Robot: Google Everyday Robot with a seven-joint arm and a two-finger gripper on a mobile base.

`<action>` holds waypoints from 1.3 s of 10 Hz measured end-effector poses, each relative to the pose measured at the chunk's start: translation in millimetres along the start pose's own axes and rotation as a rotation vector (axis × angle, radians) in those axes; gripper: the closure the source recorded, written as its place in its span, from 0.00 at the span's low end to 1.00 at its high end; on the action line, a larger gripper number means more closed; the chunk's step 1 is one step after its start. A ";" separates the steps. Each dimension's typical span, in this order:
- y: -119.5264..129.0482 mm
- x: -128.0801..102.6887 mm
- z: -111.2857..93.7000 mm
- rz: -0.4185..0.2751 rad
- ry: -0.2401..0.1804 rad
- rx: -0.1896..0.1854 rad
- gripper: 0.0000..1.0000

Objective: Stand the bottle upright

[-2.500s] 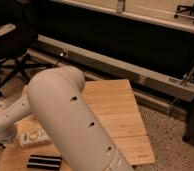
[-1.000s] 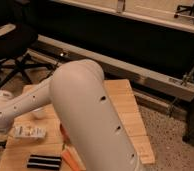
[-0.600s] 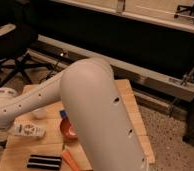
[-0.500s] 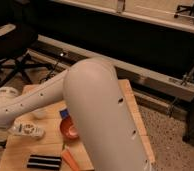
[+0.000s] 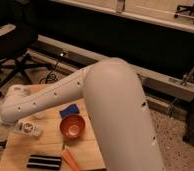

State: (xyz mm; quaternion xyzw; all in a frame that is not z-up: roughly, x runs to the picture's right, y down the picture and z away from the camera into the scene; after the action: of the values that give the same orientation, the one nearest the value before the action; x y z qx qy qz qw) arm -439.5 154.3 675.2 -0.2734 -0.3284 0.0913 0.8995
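Bottle [image 5: 29, 128] is tilted over the wooden table [image 5: 17, 150], left part, cap end toward the left, label up. It is not yet upright.

My arm [image 5: 115, 110] fills the mid frame. The forearm runs down-left and its wrist end sits over the table's left edge, just above the bottle. Gripper is hidden behind that wrist end, so can't tell its state or whether it touches the bottle.

Other items on the table:
- Orange bowl [image 5: 72, 127] – upright, right of the bottle, apart from it.
- Blue flat obj [image 5: 69, 110] – just behind the bowl.
- Black bar w/ pale stripe [image 5: 43, 161] – near the front edge.
- Orange strip [image 5: 70, 161] – beside the bar.

Bkgd: office chair [image 5: 12, 50] on the floor, far left.
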 end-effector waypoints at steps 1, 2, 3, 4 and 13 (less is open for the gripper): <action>-1.9 2.7 -4.1 0.017 -0.027 0.000 0.74; -4.4 5.8 -8.4 0.033 -0.048 0.003 0.74; -7.6 9.9 -13.1 0.048 -0.064 0.008 0.74; -11.3 13.6 -19.5 0.059 -0.078 0.016 0.74; -18.7 20.7 -35.4 0.111 -0.202 0.027 0.74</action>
State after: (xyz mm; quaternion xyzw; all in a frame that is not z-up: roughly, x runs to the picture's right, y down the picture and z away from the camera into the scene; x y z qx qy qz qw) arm -401.2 130.6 674.3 -0.2685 -0.4004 0.1721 0.8590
